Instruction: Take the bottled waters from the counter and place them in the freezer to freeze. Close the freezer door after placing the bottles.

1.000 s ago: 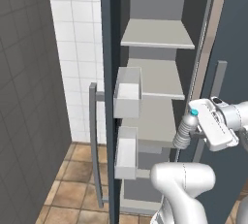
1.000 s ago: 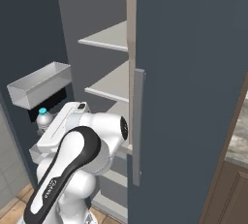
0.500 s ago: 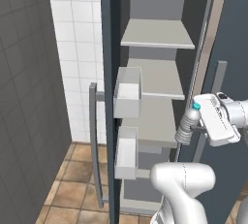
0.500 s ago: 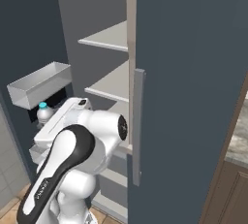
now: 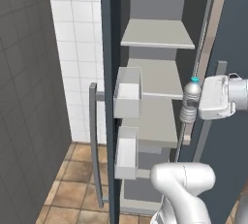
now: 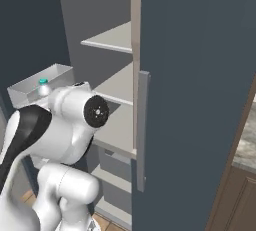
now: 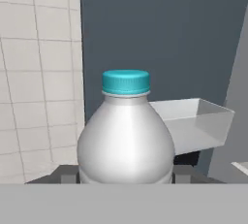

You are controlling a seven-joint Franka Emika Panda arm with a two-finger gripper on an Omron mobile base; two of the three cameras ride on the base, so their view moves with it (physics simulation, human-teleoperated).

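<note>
A tiled wall (image 5: 80, 48) and brown floor tiles (image 5: 72, 179) are seen beside the open freezer (image 5: 155, 72). The teal-capped bottle (image 5: 190, 103) is pinched upright in the hand (image 5: 201, 103), just before the pale shelves (image 5: 155, 80). White bins (image 5: 128, 93) are carried on the open door (image 5: 110, 97) nearby. No writing can be read on the bottle.

White square-tile wall (image 5: 77, 48) straight ahead, left of the appliance; dark grey large-tile wall (image 5: 24, 97) on the left side, meeting it at a corner. Brown terracotta floor tiles (image 5: 72, 179) with pale grout below. Dark brown cabinet front (image 6: 235, 200) at far right, marbled stone top edge above it. Flat, even lighting.
</note>
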